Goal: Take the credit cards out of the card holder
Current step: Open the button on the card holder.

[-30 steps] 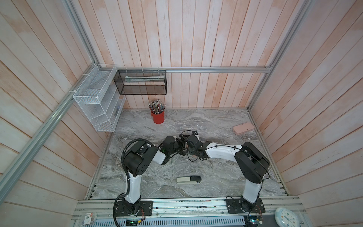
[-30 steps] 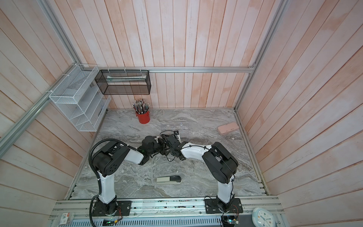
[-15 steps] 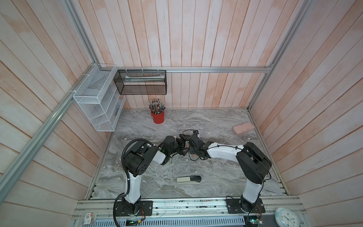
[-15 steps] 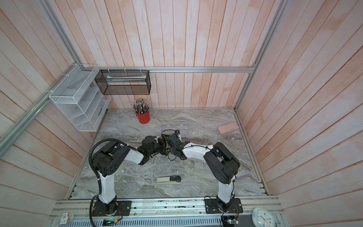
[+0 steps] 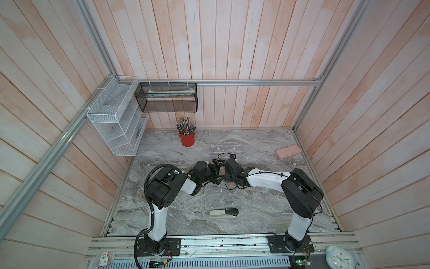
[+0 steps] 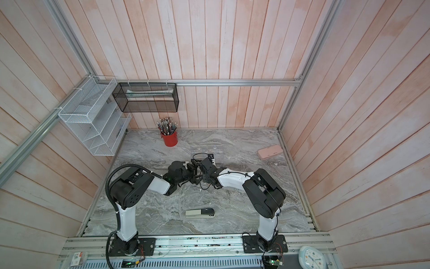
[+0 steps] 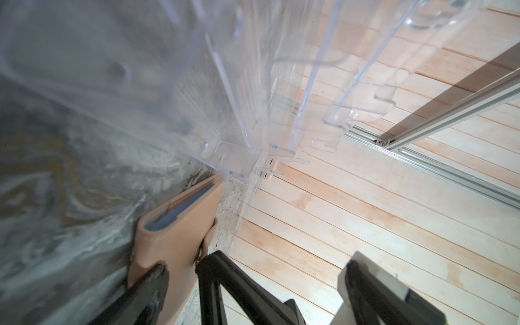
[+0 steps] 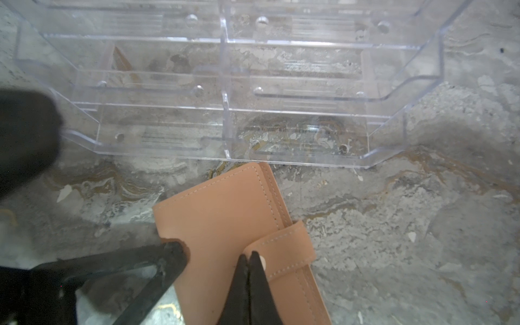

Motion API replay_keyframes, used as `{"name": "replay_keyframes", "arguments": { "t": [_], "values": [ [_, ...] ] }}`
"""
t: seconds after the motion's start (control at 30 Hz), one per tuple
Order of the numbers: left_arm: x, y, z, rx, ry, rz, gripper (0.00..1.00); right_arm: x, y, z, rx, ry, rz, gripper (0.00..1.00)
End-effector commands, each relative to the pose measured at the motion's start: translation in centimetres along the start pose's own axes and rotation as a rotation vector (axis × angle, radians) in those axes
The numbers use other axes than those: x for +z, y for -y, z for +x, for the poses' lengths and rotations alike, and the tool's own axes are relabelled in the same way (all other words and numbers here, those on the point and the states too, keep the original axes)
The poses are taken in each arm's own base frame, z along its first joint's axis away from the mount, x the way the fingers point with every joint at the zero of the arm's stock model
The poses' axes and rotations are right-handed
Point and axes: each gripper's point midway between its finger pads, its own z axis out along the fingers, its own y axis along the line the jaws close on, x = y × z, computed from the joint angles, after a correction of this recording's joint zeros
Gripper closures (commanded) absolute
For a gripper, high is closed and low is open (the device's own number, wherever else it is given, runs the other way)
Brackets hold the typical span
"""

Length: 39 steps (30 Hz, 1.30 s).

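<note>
Marble table [image 5: 256, 209] open beside the card holder [image 8: 219, 213], corner against clear rack [image 8: 157, 146]; left tool [image 7: 256, 267] spread, right tool [image 8: 249, 259] closed.

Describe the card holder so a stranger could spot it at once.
On the marble table, right of the red cup, stands a clear rack. At its near edge is the card holder: a folded tan wallet with a snap tab, unlike the rounded pink case.

The left arm [image 5: 158, 221] and right arm [image 5: 267, 180] wore white shells between bulky black joint housings. A ribbed black hose [image 5: 145, 185] looped beside the left shoulder; thin black wires [image 5: 228, 188] hung at the right wrist. Black bolted base plates [image 5: 274, 246] carried both. The right pincer [image 8: 250, 259] had slim black tapered fingers.
</note>
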Motion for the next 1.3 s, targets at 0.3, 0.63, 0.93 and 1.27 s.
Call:
{"name": "replay_keyframes", "arguments": {
  "t": [0.3, 0.63, 0.93, 1.27],
  "values": [
    [-1.0, -7.9, -3.3, -0.088, 0.127, -0.226, 0.0, -0.7, 3.5, 0.2, 0.031, -0.066, 0.019, 1.0],
    [-0.9, -7.5, -3.3, -0.081, 0.127, -0.222, 0.0, -1.2, 5.9, -0.4, 0.068, -0.078, 0.011, 1.0],
    [0.0, -4.8, -2.7, 0.0, 0.085, -0.193, 0.0, -0.6, 10.5, 0.9, 0.121, -0.14, 0.028, 1.0],
    [0.1, -3.0, -1.4, 0.071, 0.025, -0.174, 0.0, -1.4, 9.9, 0.4, 0.141, -0.115, -0.042, 0.95]
  ]
}}
